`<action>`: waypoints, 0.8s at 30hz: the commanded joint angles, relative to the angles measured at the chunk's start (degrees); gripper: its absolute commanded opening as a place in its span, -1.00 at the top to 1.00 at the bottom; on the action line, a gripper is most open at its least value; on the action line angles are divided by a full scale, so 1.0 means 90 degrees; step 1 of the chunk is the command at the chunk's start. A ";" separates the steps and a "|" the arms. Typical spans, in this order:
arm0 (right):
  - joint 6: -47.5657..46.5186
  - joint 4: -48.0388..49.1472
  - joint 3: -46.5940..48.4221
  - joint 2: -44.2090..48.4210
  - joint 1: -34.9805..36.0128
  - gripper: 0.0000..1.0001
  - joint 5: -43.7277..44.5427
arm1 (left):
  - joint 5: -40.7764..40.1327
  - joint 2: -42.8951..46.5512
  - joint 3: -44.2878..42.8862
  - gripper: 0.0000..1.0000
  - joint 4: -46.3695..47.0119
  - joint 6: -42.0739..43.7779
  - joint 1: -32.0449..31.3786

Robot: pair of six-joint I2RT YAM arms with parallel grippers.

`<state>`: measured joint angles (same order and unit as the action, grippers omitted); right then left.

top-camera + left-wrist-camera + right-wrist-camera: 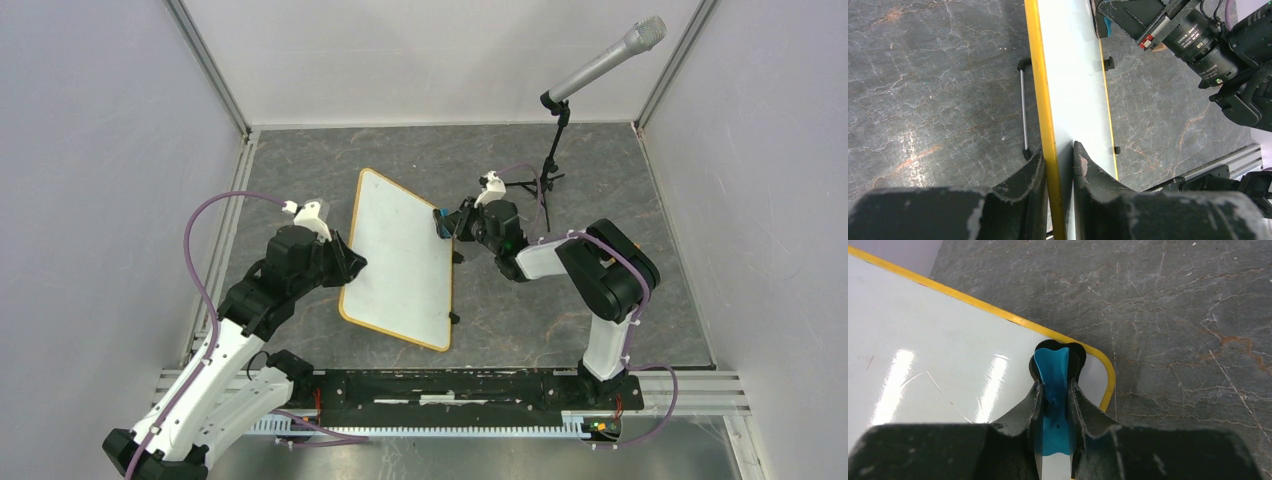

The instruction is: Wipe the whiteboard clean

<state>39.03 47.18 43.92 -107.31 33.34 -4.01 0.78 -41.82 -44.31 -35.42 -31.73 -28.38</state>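
The whiteboard (pixel 400 255), white with a yellow-orange frame, stands tilted in the middle of the floor. My left gripper (pixel 352 265) is shut on its left frame edge; the left wrist view shows the fingers (pixel 1034 170) clamping the yellow rim of the whiteboard (pixel 1073 75). My right gripper (pixel 447 222) is shut on a blue eraser (pixel 440 221) at the board's right edge. In the right wrist view the eraser (pixel 1053 370) sits between the jaws of my right gripper (pixel 1054 387), pressed near a rounded corner of the whiteboard (pixel 948 335). Only faint thin marks show on the white surface.
A microphone (pixel 605 62) on a small black tripod (pixel 548 170) stands at the back right. A metal rod (pixel 1022 110) lies on the grey marble floor beside the board. Black clips (pixel 455 318) stick out of the board's right edge. Enclosure walls stand on both sides.
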 commanded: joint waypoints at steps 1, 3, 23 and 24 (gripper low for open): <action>-0.0245 -0.0738 0.0747 0.0168 0.0675 0.99 -0.0188 | 0.0461 -0.0080 0.0085 0.95 -0.0505 0.0261 -0.0157; -0.0288 -0.0909 0.1131 0.0203 0.0969 0.99 -0.0135 | 0.0442 -0.0082 0.0090 0.95 -0.0508 0.0254 -0.0157; -0.0436 -0.0660 -0.0933 0.1739 0.2003 0.98 0.0312 | 0.0504 0.0000 0.0106 0.95 -0.0469 0.0253 -0.0158; -0.0456 -0.0640 -0.1220 0.1824 0.2006 0.98 0.0381 | 0.0500 0.0000 0.0112 0.96 -0.0469 0.0250 -0.0163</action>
<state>35.88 44.25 41.34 -93.10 50.98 -2.02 1.48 -41.21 -44.29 -37.01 -32.12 -28.47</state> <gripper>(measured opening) 0.232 0.265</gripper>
